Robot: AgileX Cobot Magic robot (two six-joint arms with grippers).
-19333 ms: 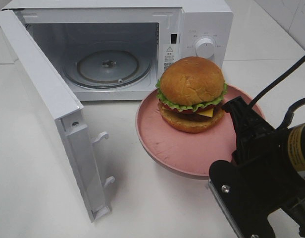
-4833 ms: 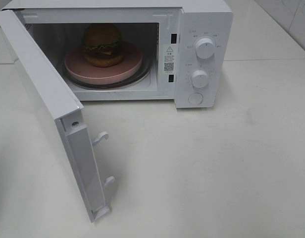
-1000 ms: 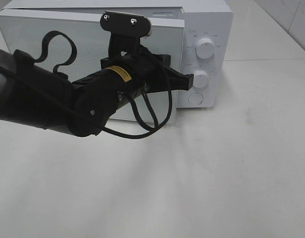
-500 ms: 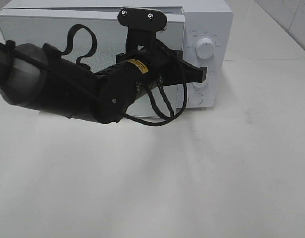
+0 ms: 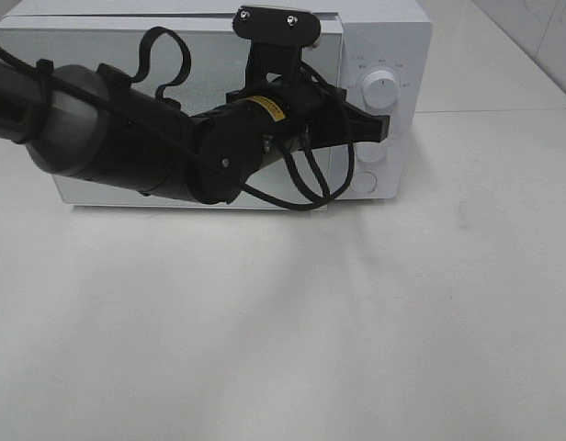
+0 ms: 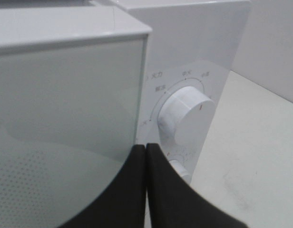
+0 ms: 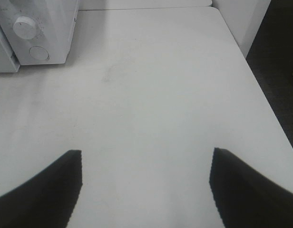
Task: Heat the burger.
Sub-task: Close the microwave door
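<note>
The burger is hidden inside the white microwave (image 5: 398, 41), behind its door (image 5: 90, 50), which is nearly shut but still slightly ajar. My left gripper (image 5: 381, 129) reaches across the door to the control panel. It is shut with nothing in it, and its tips sit just below the upper knob (image 5: 381, 90) and over the lower knob. The left wrist view shows the two black fingers (image 6: 132, 190) pressed together under the upper knob (image 6: 184, 116), beside the door's edge (image 6: 141, 95). My right gripper (image 7: 146, 153) is open and empty above the bare table, away from the microwave (image 7: 37, 28).
The left arm's thick black body (image 5: 127, 138) and its cable loops cover much of the door front. A round button (image 5: 361, 184) sits low on the panel. White tabletop (image 5: 356, 322) spreads in front and to the right, and its right edge (image 7: 260, 90) drops off to dark floor.
The door has swung further closed but is still slightly ajar. The left arm has moved toward the oven, pushing the door, with the shut tips still in front of the control panel by the knobs.
</note>
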